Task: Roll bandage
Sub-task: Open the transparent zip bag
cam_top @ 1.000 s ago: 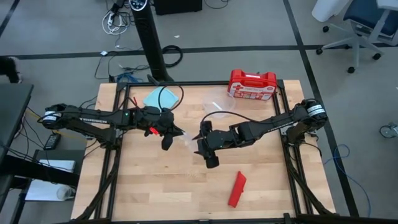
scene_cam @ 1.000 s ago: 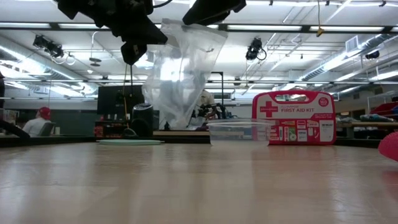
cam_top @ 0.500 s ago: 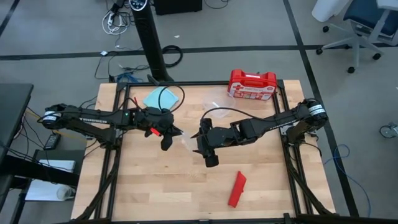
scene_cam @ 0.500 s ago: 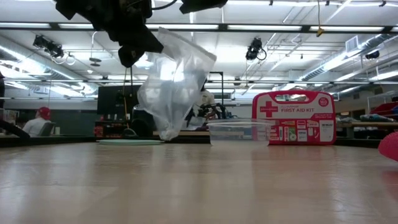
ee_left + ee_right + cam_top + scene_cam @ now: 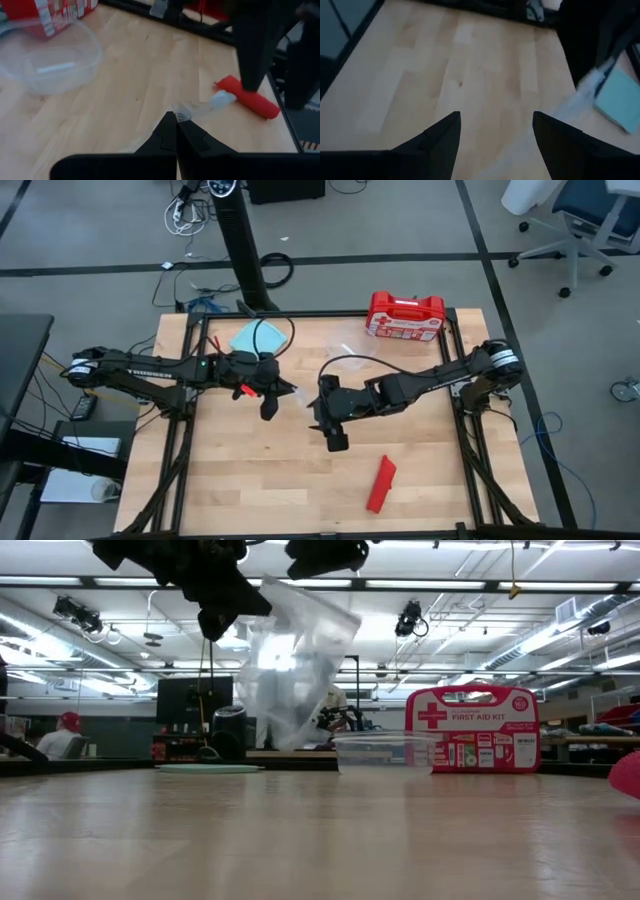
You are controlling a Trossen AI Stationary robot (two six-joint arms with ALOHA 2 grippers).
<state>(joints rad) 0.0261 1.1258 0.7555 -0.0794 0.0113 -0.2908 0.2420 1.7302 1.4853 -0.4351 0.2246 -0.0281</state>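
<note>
The bandage (image 5: 381, 483), a red strip, lies flat on the table near its front right, away from both grippers. It also shows in the left wrist view (image 5: 247, 97), partly behind the right arm. My left gripper (image 5: 280, 395) is at mid-table, shut on a clear plastic bag (image 5: 295, 670) that hangs in the air. My right gripper (image 5: 322, 420) stands open just right of the bag, fingers wide apart (image 5: 495, 117). Whether the right gripper touches the bag, I cannot tell. My left gripper pinches the bag's edge (image 5: 186, 111) between its two fingertips, coming from the table's left and slanting a little downward. The bag stretches away from the fingers toward the right arm. It hangs slack and clear of the table.
A red first-aid case (image 5: 405, 313) stands at the far right edge, with a clear plastic container (image 5: 385, 752) in front of it. A teal pad (image 5: 250, 337) lies at the far left. Bare wood lies open along the near side.
The bag in my left gripper has swayed. Its lower end sagged down toward the table's left half a second ago and has swung back up, so it now hangs higher and more spread out. Both grippers have stayed nearly in place.
</note>
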